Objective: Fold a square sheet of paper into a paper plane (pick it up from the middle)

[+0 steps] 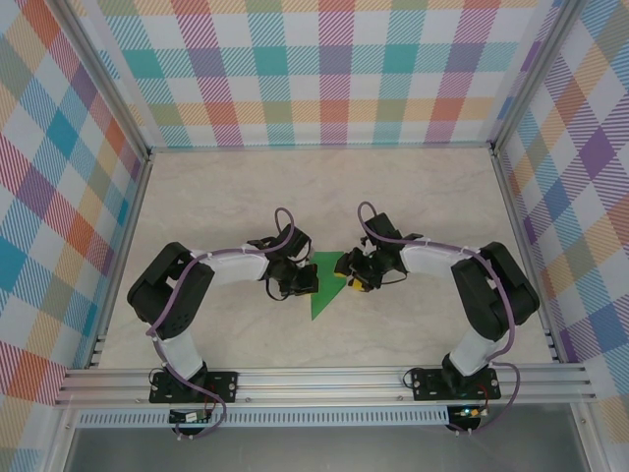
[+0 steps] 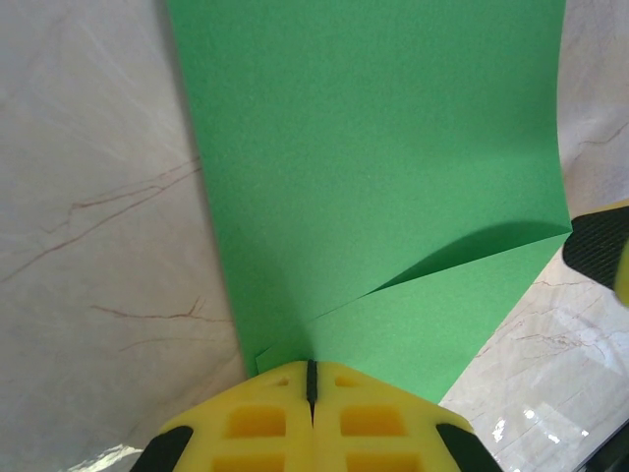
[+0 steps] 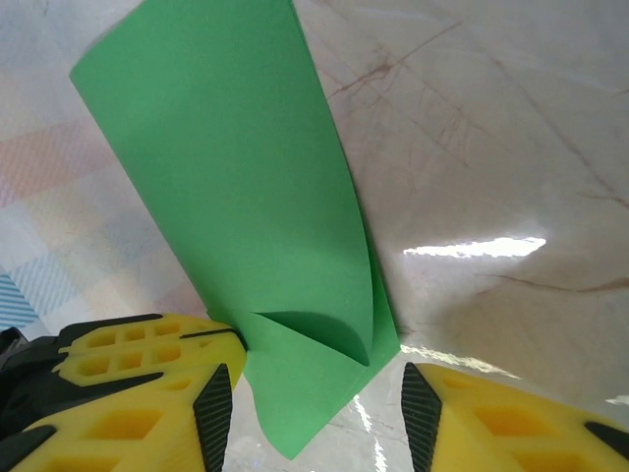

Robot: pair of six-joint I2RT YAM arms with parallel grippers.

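The green paper [image 1: 322, 287] is at the middle of the table [image 1: 423, 197], between the left gripper [image 1: 298, 283] and the right gripper [image 1: 354, 278]. It is folded into a pointy shape. Its long way runs from the far side to the near side, and its sharp tip points to the near edge. The left gripper is pinched tight on one edge of the paper. The right gripper's fingers [image 3: 147, 393] are apart, with a corner of the paper between them.
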